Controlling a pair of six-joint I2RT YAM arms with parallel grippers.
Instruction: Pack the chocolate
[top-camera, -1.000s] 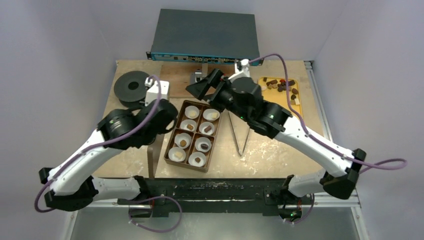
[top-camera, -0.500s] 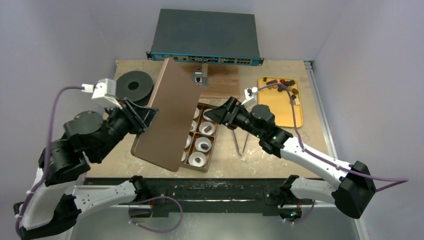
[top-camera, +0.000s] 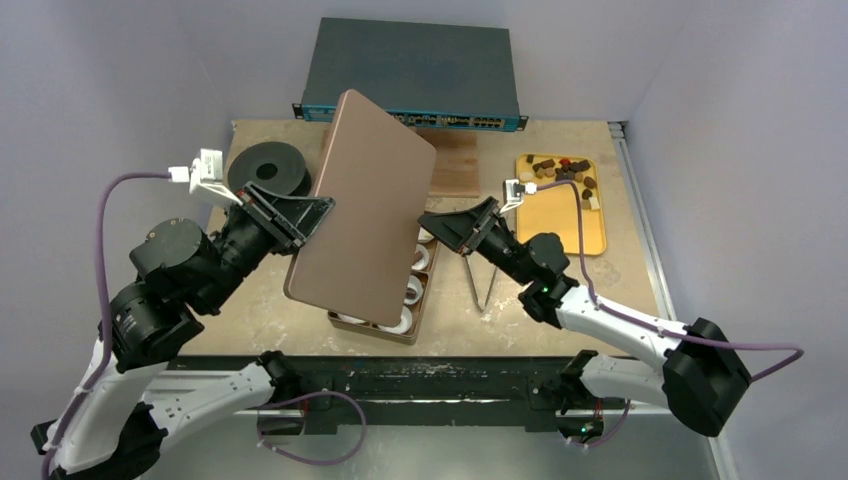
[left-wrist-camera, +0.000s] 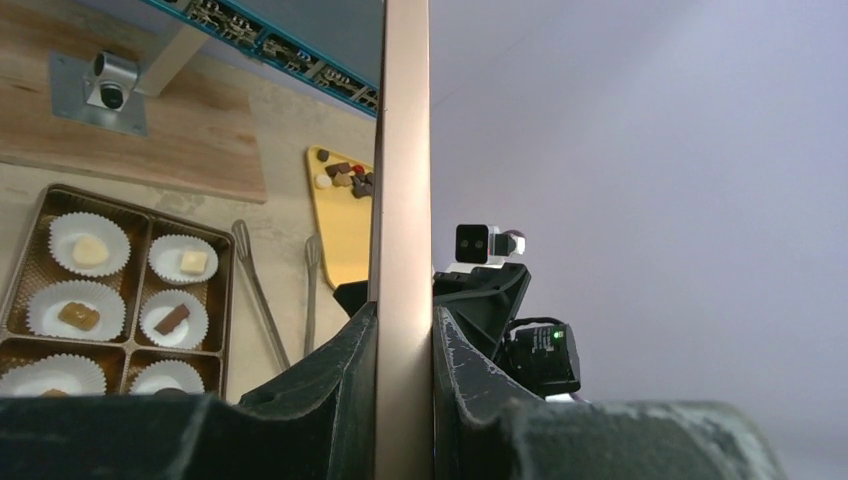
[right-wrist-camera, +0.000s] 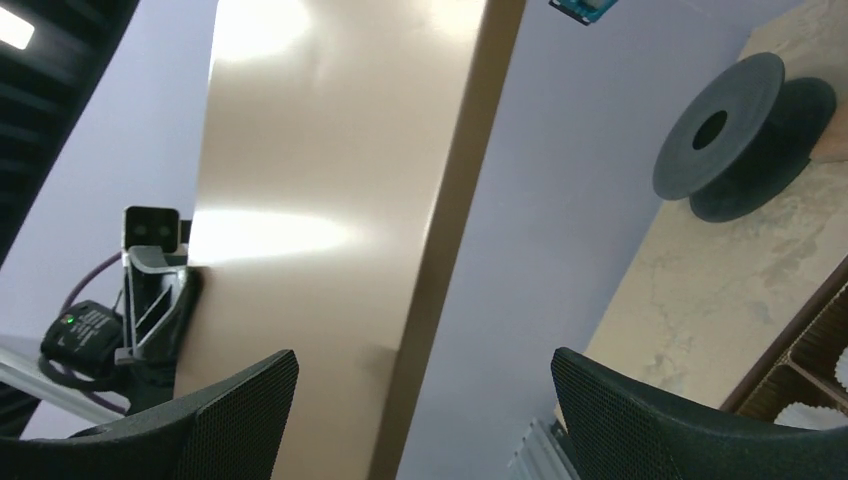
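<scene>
My left fingers (left-wrist-camera: 335, 385) are clamped on one edge of a flat brown lid (top-camera: 365, 215), holding it tilted in the air over the left part of the box (left-wrist-camera: 130, 203) on the worktop (top-camera: 480, 325). My right fingers (right-wrist-camera: 225, 420) are spread apart with nothing between them, raised just right of the lid and facing its broad side. The chocolate (left-wrist-camera: 78, 316) sits one piece to a paper cup (left-wrist-camera: 60, 235) in the compartments I can see, and more lies heaped at the far end of the yellow tray (top-camera: 565, 225), beyond the tongs (top-camera: 480, 280)
</scene>
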